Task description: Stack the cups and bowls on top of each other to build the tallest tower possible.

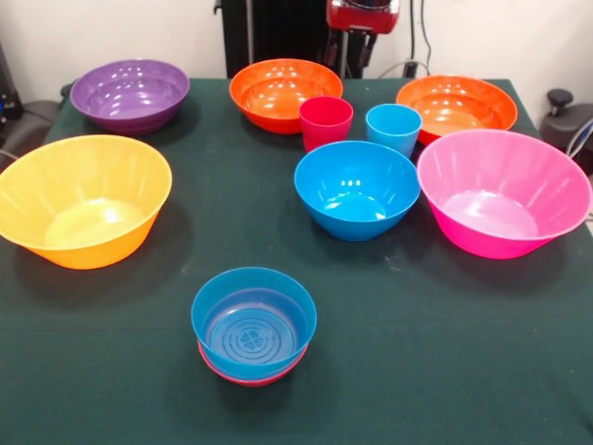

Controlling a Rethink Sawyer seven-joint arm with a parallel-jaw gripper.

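Note:
A small blue bowl point(253, 320) sits nested in a small red bowl point(248, 376) at the near middle, forming the low tower. A crimson cup point(325, 122) and a light blue cup point(393, 128) stand upright side by side in the middle, just behind a mid-sized blue bowl point(357, 188). Around them stand a purple bowl point(130, 93), two orange bowls point(285, 93) point(456, 107), a large yellow-orange bowl point(83, 199) and a large pink bowl point(503, 190). The gripper point(355, 57) hangs at the top edge, above the table's far side behind the cups, holding nothing.
All things rest on a dark green table cloth point(417, 352). The robot's black pedestal point(269, 32) stands behind the far edge. Dark objects sit off the table at the left and right edges.

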